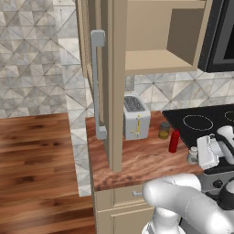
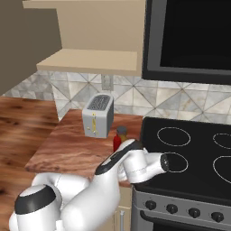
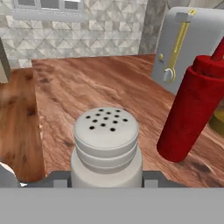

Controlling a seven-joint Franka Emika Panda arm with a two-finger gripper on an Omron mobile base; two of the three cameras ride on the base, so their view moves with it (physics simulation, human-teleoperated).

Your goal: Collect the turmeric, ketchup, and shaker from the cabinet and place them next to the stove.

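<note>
Gripping the small pale grey-white cylindrical shaker (image 3: 106,146), the two-finger gripper (image 3: 106,181) is closing on its lower body, one dark finger tip showing at each side in the hand view. From the left base view, the shaker (image 1: 193,155) is standing on the reddish wooden counter (image 1: 137,160), just beside the edge of the black glass stove (image 1: 201,123).

Going left to right in that view, the tall beige wooden cabinet (image 1: 114,82) is hanging with its door swung open, its long grey bar handle (image 1: 97,84) facing the camera. Next, the silver boxy toaster (image 1: 135,116) is sitting against the tiled wall. Right of it, the small squat glass jar of turmeric (image 1: 164,130) is standing near the back, and the slim red ketchup bottle (image 1: 174,141) is standing upright just in front of it, near the shaker.
</note>
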